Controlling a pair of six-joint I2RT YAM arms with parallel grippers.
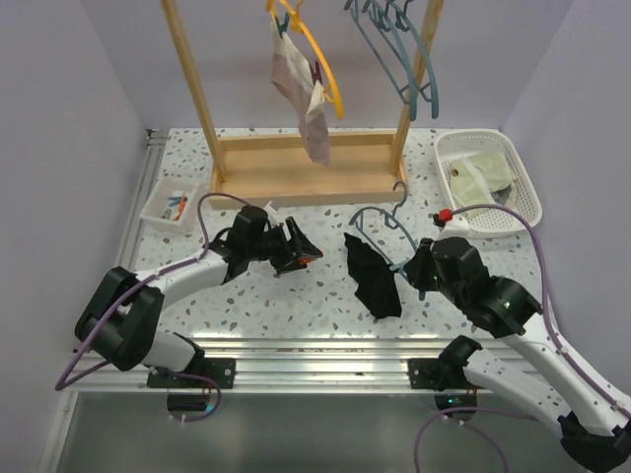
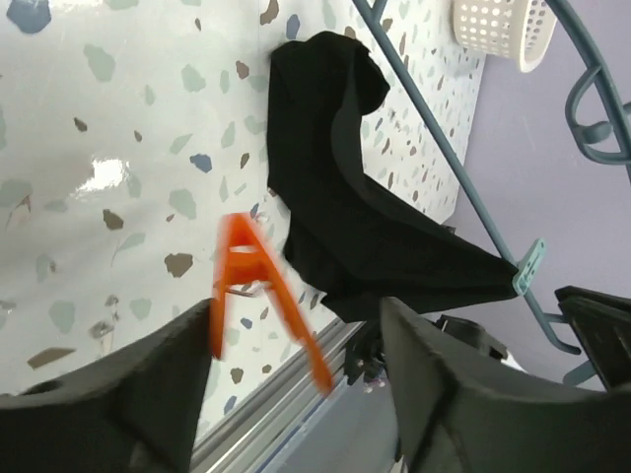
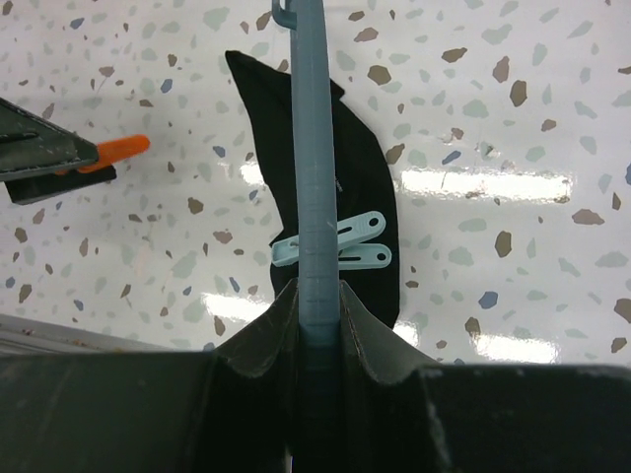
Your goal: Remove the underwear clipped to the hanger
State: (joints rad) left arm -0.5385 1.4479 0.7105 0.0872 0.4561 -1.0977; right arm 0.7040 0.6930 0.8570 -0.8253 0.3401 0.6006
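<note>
The black underwear (image 1: 373, 278) hangs by a pale blue clip (image 3: 335, 254) from the blue-grey hanger (image 1: 386, 219). My right gripper (image 3: 317, 296) is shut on the hanger's bar (image 3: 312, 148) just below that clip. My left gripper (image 1: 296, 246) is open to the left of the black underwear (image 2: 345, 207). A blurred orange clip (image 2: 258, 286) shows loose between its fingers. The pink-mauve underwear (image 1: 306, 99) hangs clipped to a yellow hanger (image 1: 323, 61) on the rack.
A wooden rack (image 1: 296, 169) stands at the back with several spare blue-grey hangers (image 1: 399, 49). A white basket (image 1: 477, 138) holding pale green cloth (image 1: 483, 175) sits at the back right. A small white tray (image 1: 170, 205) is at the left.
</note>
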